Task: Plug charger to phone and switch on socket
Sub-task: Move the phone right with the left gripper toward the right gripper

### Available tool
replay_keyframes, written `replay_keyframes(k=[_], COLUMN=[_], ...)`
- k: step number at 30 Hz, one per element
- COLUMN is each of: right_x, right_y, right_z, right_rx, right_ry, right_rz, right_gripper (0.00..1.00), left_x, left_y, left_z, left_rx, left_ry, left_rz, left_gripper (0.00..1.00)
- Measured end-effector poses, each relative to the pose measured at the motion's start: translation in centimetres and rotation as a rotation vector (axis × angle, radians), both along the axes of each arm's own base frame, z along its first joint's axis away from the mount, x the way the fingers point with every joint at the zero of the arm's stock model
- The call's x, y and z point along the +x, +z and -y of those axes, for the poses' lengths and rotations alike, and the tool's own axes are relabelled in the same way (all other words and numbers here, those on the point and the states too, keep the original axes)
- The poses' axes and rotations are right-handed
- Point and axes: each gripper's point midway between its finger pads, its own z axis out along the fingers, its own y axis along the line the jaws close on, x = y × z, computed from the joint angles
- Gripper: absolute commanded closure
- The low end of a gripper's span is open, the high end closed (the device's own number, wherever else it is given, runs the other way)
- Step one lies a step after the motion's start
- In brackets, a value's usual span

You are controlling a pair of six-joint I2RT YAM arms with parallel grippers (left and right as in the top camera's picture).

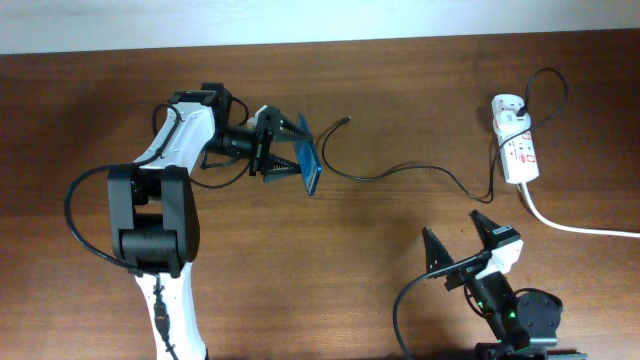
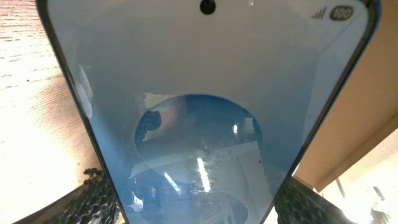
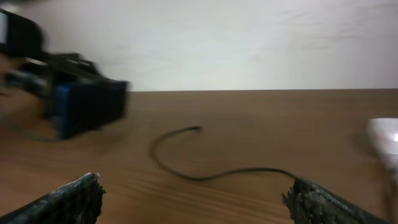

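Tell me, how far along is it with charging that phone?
Done: the charger looks plugged into the socket. In hand: the left gripper holds the phone up on edge; the right gripper is open, empty. Left: the charger's tip lies loose on the table; plugging it into the phone follows.

left arm (image 1: 160,190) bends toward the far side, left gripper (image 1: 303,152) gripping the phone (image 1: 311,168); right gripper (image 1: 450,223) near, jaws wide apart

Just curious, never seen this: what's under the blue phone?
Wooden table with a black cable on it shows around the phone, gripped on edge by the left jaws; the spot directly beneath is hidden.
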Motion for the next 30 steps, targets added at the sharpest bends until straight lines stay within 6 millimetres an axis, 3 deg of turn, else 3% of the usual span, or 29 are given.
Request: replay_keyframes(k=[7,12,14,17,18,19,21,22,27,30], right_x=[-2.2,0.4,1.7,4.2,5.1,6.0,7.2,7.7,7.8,8.7], right_y=[7.4,12.4,13.2,12.0,11.5,11.6,11.6,10.6,5.1,4.2], right_z=[-4.8,-7.4,-8.6,-9.3,-9.4,-9.5,-10.1,-10.9,-16.4,-16.7], right_rx=[0.160,0.227,0.237,0.257,0.266,0.264,0.259,0.266,0.086,-0.022], right_ry=[0.322,0.507,0.584,0.633,0.639,0.651,0.668,0.669,0.451,0.254], right_rz=[-0.063,-0.274,-0.312,-0.364,-0.373,-0.349,-0.319,-0.356,-0.467,-0.417], right_gripper=[0.02,0.02,0.02,0.00,0.13,0.16,0.13,0.11,0.05,0.05], left_x=[0.0,-0.1,-0.1,-0.2,-0.2,-0.2,-0.2,-0.2,-0.2,-0.2], left_y=[0.1,0.1,0.2,0.1,0.1,0.1,0.1,0.1,0.2,0.2], left_z=[0.0,0.0,0.0,0.0,0.0,0.0,0.0,0.0,0.0,0.0], left_rx=[-0.005,-0.009,-0.009,-0.009,-0.007,-0.008,-0.009,-0.008,-0.012,-0.012], left_ry=[0.001,0.001,0.001,0.002,0.001,0.001,0.002,0.002,0.002,0.002], left_rz=[-0.002,-0.009,-0.016,-0.018,-0.019,-0.019,-0.020,-0.020,-0.020,-0.020], left_gripper=[0.34,0.34,0.34,0.34,0.34,0.34,0.34,0.34,0.34,0.33])
